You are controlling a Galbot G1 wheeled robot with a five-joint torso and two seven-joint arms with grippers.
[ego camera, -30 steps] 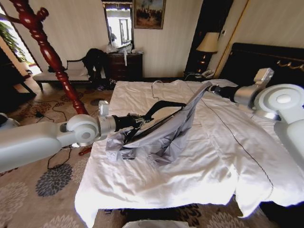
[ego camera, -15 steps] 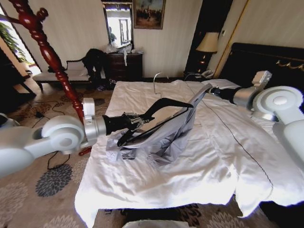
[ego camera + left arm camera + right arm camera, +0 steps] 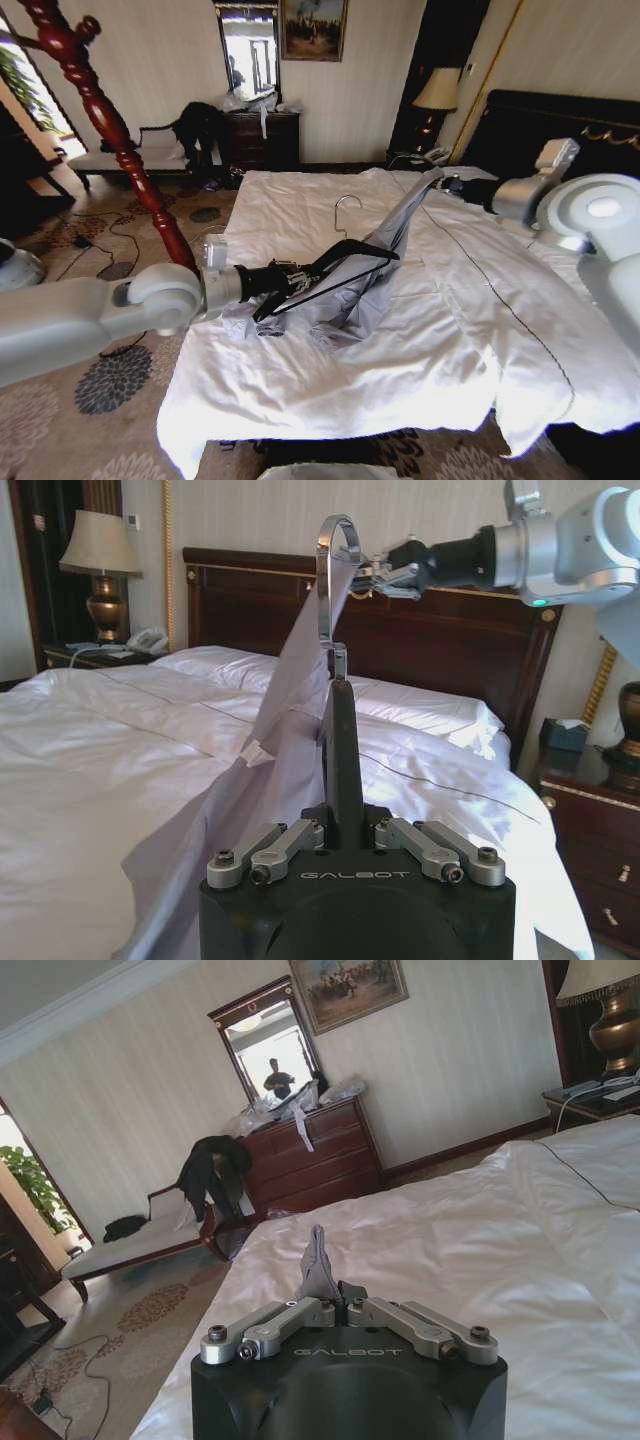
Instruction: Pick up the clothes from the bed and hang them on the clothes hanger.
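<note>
A: Where is the thin, light grey-blue long-sleeved shirt (image 3: 352,290)?

B: Most of it lies crumpled on the wide white-sheeted bed (image 3: 400,380). One end is stretched up toward the tall black headboard, pinched tight in the right gripper (image 3: 441,182).

A: And the slim black shoulder-shaped hanger (image 3: 335,268) with the silver hook?

B: The left gripper (image 3: 291,277) is clamped on one end of it, above the bed's left side, with the hanger in front of the shirt. A glossy dark-red wooden coat stand (image 3: 105,120) rises at far left.

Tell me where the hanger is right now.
Head view: the clothes hanger is held over the bed by the left gripper, in front of the shirt.
</note>
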